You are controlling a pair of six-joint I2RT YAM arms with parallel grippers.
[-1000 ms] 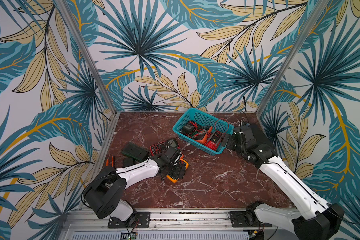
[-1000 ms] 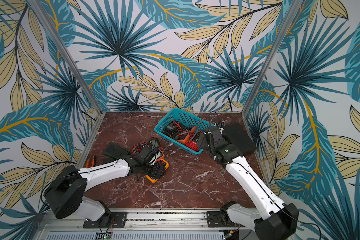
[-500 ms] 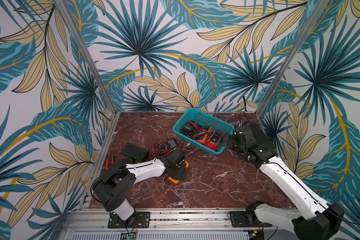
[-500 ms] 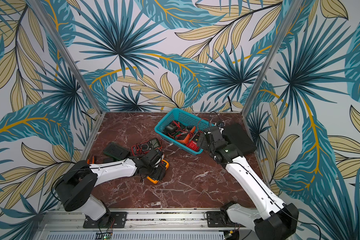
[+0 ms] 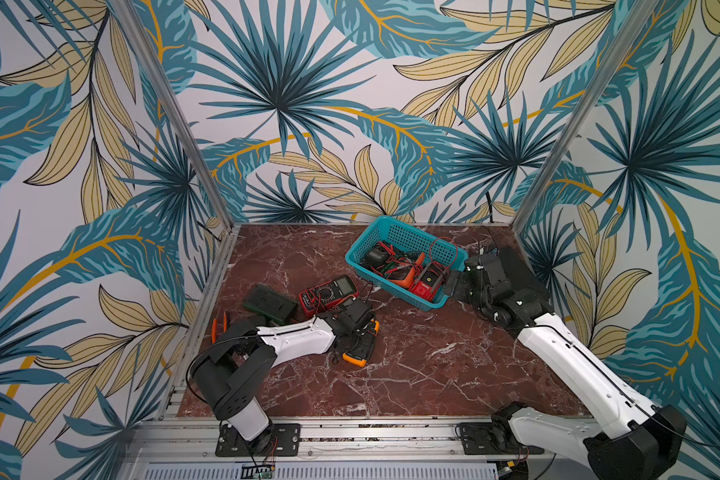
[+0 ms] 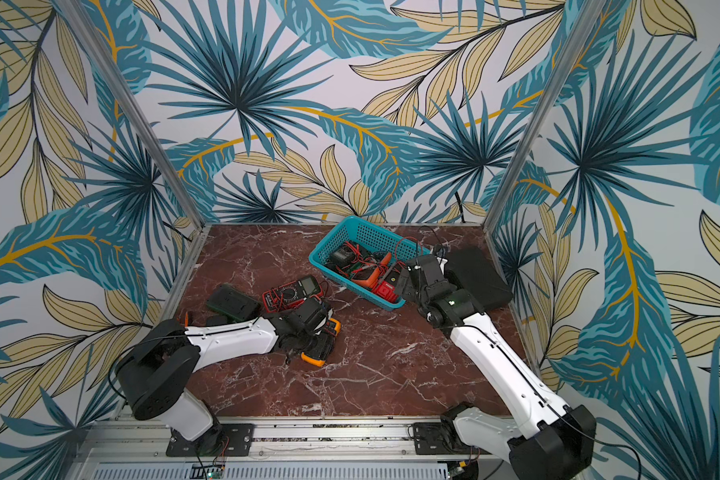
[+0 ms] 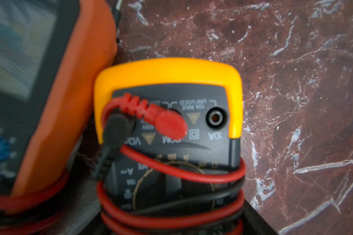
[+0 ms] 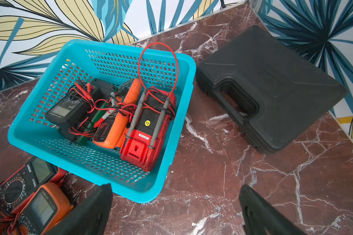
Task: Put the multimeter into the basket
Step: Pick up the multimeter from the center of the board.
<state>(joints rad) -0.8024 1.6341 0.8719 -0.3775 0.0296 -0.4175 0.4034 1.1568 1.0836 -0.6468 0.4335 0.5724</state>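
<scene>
A yellow multimeter (image 7: pixel 167 71) wrapped in red and black leads lies on the marble table, seen in both top views (image 5: pixel 356 357) (image 6: pixel 314 358). My left gripper (image 7: pixel 171 215) reaches down over it, and its dark fingers (image 7: pixel 255 219) press against both sides of the meter. The teal basket (image 5: pixel 385 282) (image 6: pixel 350 283) stands at the back right and holds several meters. My right gripper (image 8: pixel 175 205) stands open beside the basket's near corner (image 8: pixel 128 189), with nothing between its fingers (image 8: pixel 94 211).
An orange multimeter (image 7: pixel 69 81) (image 8: pixel 47 203) lies against the yellow one. A red multimeter (image 5: pixel 329 291) and a black-green device (image 5: pixel 269 303) lie behind them. A black carry case (image 8: pixel 273 91) (image 6: pixel 474 278) sits by the right wall.
My left gripper has come down over the yellow multimeter and its jaws have narrowed onto it. The right arm has not moved.
</scene>
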